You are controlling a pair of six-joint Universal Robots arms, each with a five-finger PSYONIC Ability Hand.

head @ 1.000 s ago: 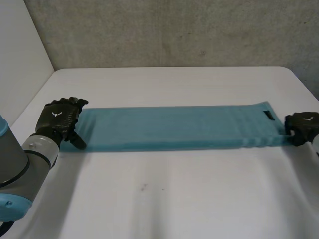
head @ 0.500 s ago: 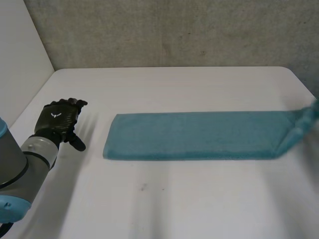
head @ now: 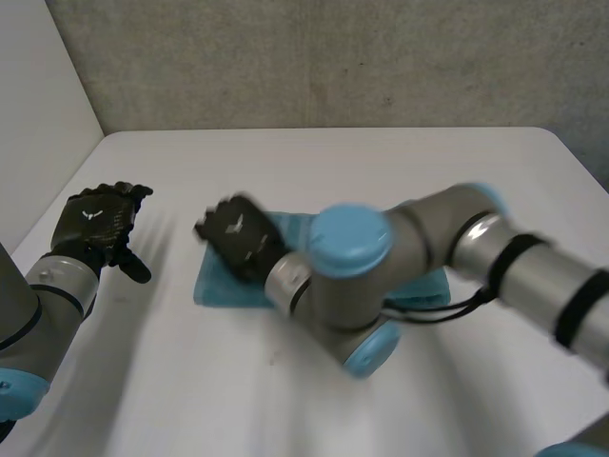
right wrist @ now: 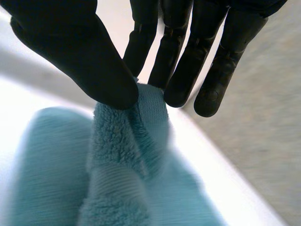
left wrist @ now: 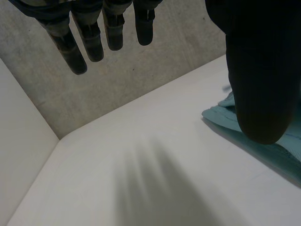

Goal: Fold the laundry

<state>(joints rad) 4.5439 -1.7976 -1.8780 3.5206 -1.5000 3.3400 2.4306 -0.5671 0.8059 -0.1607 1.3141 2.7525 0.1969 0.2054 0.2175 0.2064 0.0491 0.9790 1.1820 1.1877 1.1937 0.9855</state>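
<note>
Right hand [head: 238,233] pinches towel [head: 219,286] end, centre-left of frame; left hand [head: 95,221] spread, far left. Square edges before letting go.

Teal towel [head: 215,286], fluffy and ribbed, lies flat near the middle of the white table [head: 381,162]; one end is raised and bunched, pinched between the right hand's [right wrist: 70,42] thumb and fingers.
</note>
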